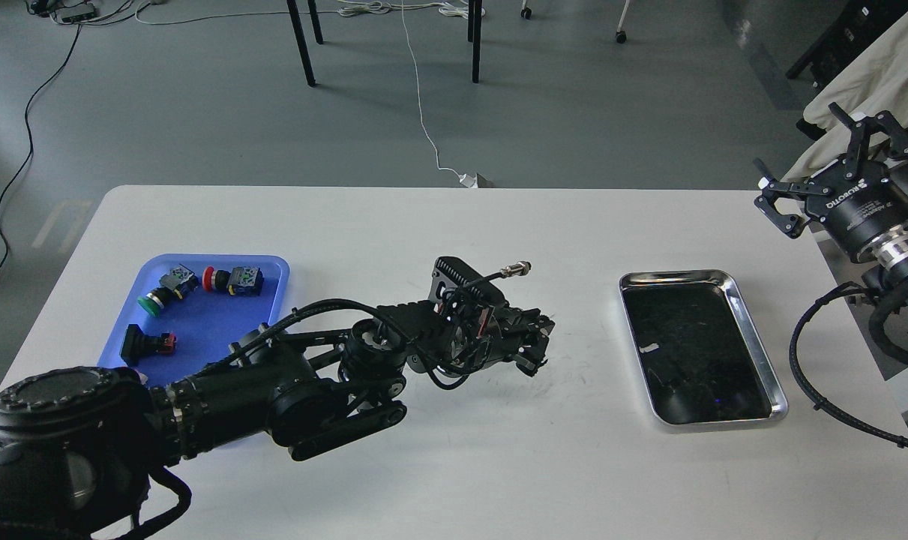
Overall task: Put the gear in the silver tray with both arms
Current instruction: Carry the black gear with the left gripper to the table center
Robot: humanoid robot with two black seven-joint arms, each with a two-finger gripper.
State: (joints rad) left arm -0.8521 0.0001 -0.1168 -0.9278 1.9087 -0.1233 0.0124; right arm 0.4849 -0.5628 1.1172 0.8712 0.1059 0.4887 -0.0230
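Silver tray (753, 337) at three o'clock on the white table (454, 465), nothing in it.

Left gripper (540, 345) hovers low near table centre, pointing toward the tray but well apart from it; its fingers merge darkly, so I cannot tell their state. Right gripper (828, 165) hangs raised at two o'clock, beyond the table's edge, fingers spread wide. Blue tray (274, 274) at nine o'clock holds push-button switches (232, 279).

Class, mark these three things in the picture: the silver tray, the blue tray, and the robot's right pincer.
silver tray (753, 341): head view, on its right rim.
blue tray (206, 337): head view, on a bare patch of its floor.
right pincer (817, 161): head view, midway between its spread fingertips.
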